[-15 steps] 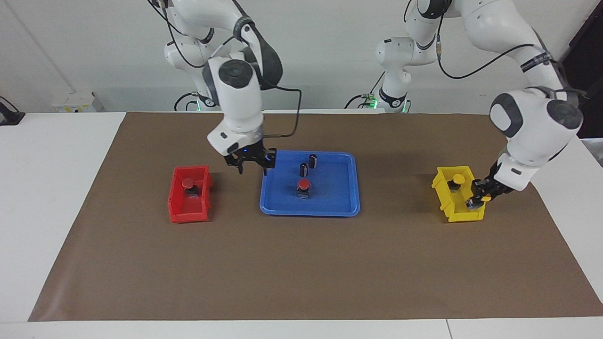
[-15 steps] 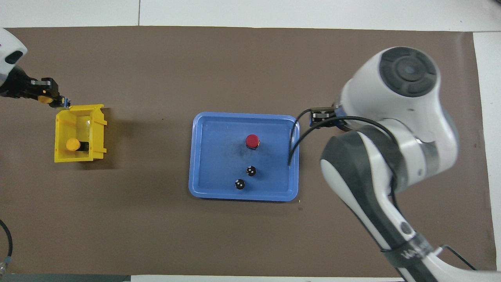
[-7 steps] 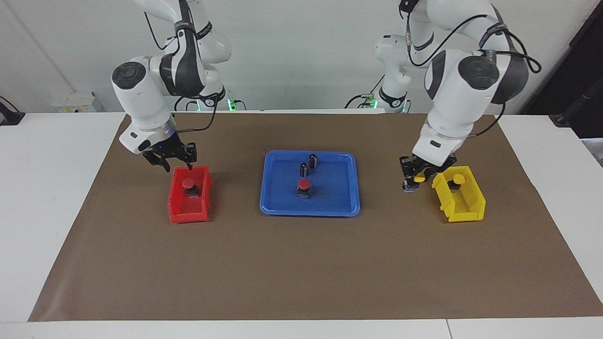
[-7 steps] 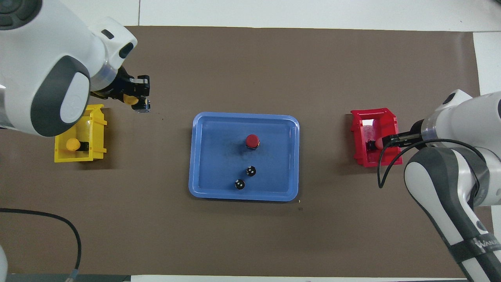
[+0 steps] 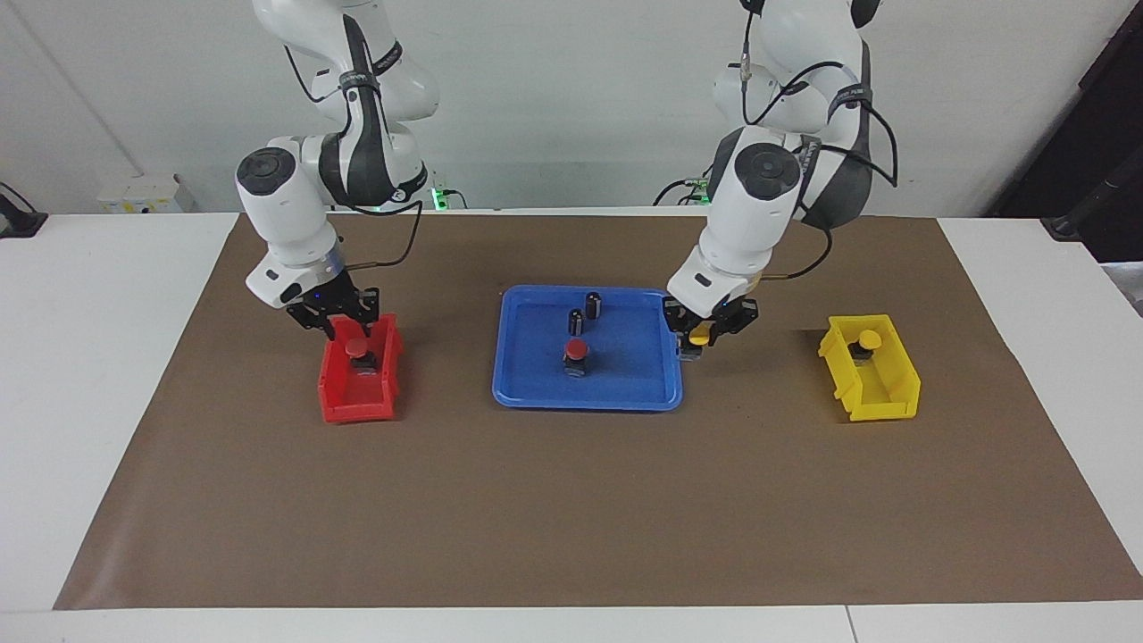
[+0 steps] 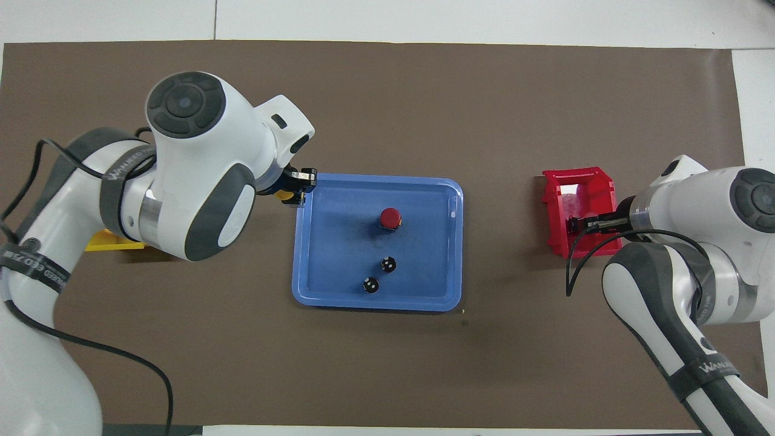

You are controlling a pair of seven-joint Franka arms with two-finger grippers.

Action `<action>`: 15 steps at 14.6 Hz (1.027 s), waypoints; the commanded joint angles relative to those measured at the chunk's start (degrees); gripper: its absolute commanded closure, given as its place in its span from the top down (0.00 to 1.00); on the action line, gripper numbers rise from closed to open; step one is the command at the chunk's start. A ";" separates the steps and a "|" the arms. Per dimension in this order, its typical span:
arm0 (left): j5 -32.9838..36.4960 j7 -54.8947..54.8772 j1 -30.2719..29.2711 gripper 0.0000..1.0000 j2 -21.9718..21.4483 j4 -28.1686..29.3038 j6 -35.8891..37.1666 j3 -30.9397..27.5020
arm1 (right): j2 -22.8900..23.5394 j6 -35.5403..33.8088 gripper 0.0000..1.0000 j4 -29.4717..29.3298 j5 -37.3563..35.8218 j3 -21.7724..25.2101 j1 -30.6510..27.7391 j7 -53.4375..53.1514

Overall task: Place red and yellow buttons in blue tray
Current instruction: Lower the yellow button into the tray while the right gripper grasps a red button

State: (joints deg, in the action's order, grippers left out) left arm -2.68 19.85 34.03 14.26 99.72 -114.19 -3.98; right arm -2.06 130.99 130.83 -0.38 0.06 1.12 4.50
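Red button number one sits in the blue tray (image 5: pixel 656 397); three buttons are not yet down.

One red button (image 5: pixel 576 356) stands mid-frame in the tray, below two dark cylinders (image 5: pixel 585 312). At the tray's edge toward the yellow bin (image 5: pixel 884 404), the left gripper (image 5: pixel 705 337) hangs pinching a yellow button (image 5: pixel 699 338). Another yellow button (image 5: pixel 866 343) waits in that bin at centre right. At centre left, the right gripper (image 5: pixel 342 314) hovers over the last red button (image 5: pixel 358 349) in the red bin (image 5: pixel 344 404); whether its jaws are spread I cannot tell.
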 commanded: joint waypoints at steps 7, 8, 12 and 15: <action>-1.98 9.33 6.75 0.01 7.45 0.30 -12.37 -0.94 | 1.63 4.54 0.58 0.74 1.17 -0.32 -0.07 0.60; -1.98 9.42 6.92 0.01 7.54 0.47 -12.29 -0.86 | 1.54 4.80 0.58 1.44 1.17 -0.32 0.02 0.60; -1.98 11.00 8.51 0.28 8.07 0.83 -11.85 -1.03 | 1.45 7.88 0.55 3.82 1.17 -0.32 -0.16 0.87; -1.54 12.32 8.51 0.79 7.81 0.22 -7.47 -1.21 | 1.45 7.70 0.43 3.91 1.17 -0.32 -0.25 0.95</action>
State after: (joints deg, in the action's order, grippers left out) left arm -3.31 31.36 41.71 22.36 100.40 -124.63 -4.03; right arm -0.21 137.50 133.82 -0.21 -0.12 1.21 4.50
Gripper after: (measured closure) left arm 0.414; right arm 0.471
